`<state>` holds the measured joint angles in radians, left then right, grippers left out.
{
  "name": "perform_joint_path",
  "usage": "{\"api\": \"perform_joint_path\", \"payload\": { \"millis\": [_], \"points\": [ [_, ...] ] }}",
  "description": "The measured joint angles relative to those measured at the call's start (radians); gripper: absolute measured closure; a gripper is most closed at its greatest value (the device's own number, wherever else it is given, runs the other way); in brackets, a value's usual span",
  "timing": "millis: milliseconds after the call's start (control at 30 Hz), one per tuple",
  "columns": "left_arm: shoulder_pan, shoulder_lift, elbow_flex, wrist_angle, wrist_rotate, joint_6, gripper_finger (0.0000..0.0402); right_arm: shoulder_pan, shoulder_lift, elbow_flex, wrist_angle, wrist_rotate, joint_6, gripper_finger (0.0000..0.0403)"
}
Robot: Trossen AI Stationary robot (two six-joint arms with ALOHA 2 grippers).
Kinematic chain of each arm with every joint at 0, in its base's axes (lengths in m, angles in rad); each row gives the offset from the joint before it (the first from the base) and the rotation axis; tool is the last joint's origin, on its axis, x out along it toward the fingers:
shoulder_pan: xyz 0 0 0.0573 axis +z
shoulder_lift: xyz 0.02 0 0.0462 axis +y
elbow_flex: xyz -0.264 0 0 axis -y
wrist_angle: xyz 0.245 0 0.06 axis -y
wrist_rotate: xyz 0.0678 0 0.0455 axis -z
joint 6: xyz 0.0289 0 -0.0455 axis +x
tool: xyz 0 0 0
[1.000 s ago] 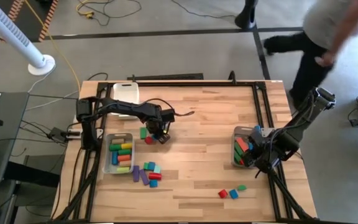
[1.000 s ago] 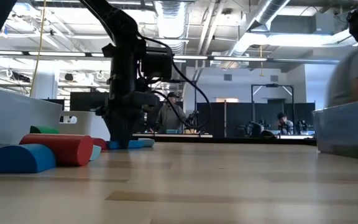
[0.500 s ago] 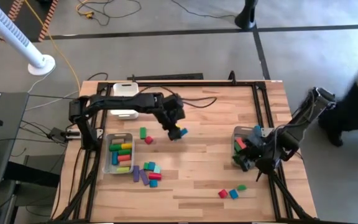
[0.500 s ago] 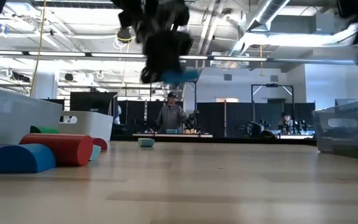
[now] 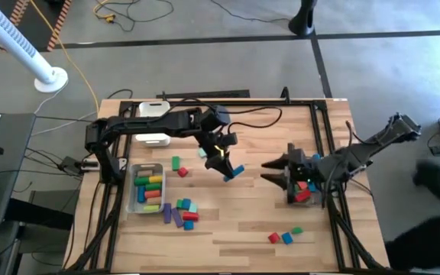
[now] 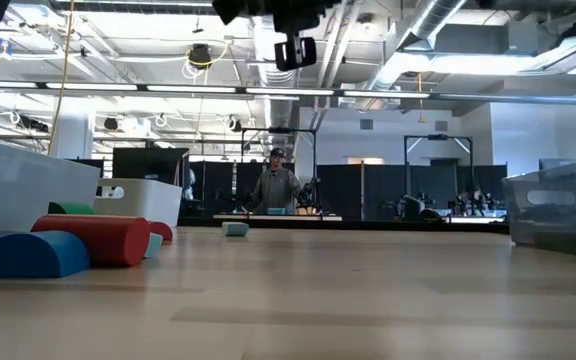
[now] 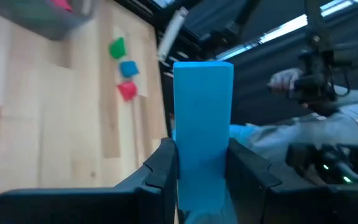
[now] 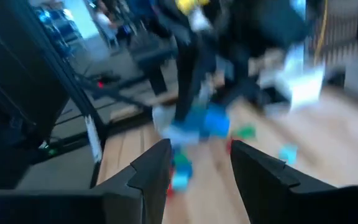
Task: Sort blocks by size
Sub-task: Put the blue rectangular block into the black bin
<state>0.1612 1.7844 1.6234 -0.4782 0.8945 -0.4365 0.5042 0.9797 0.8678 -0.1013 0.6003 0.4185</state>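
Blue bar (image 7: 202, 118) clamped upright between the fingers (image 7: 160, 168) of the left gripper (image 5: 230, 169), carried in the air over the middle of the table (image 5: 235, 221), out toward the right side. Seen in the high view as a blue end poking from the gripper tip; in the left wrist view standing tall between the two dark fingers, which press on both its sides. Right gripper (image 5: 275, 170) pointing inward from the right edge toward the left one, fingers (image 8: 151, 165) spread apart with nothing between them, just beside a clear bin (image 5: 290, 191) holding red, green and blue blocks (image 5: 302, 189). Near the table's front right, a small cluster: red block (image 5: 273, 238), blue block (image 5: 286, 238), green block (image 5: 297, 230). On the left, a second clear bin (image 5: 135, 195) filled with bars (image 5: 150, 189) in green, yellow, blue, red and pink. In front of it, a loose heap (image 5: 182, 213) of purple, teal, blue and red pieces. Between that bin and the left gripper, a green block (image 5: 176, 163) and a small red one (image 5: 182, 173) resting on the wood. White tray (image 5: 150, 109) at the back left, under the left arm. In the low view, red cylinder (image 6: 93, 239) and blue half-round (image 6: 30, 254) lying close by at table level, a person (image 6: 276, 186) standing far off in the room behind.
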Motion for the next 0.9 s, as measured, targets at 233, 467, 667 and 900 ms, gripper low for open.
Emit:
{"api": "perform_joint_path", "payload": {
  "millis": [233,467,667,900],
  "points": [
    [-0.026,0.000,0.000,0.033,0.091,0.003,0.0302,-0.050,0.101,0.102,0.050,-0.031,-0.287,0.0180],
    [-0.038,0.000,0.000,0.051,0.185,-0.025,0.0302,-0.084,0.227,0.201,-0.022,-0.085,-0.352,0.0159],
    [-0.038,0.000,0.000,0.066,0.255,-0.051,0.0302,-0.088,0.314,0.281,-0.072,-0.133,-0.392,0.0167],
    [-0.038,0.000,0.000,0.093,0.278,-0.058,0.0302,-0.098,0.371,0.340,-0.082,-0.179,-0.427,0.0174]
  ]
}}
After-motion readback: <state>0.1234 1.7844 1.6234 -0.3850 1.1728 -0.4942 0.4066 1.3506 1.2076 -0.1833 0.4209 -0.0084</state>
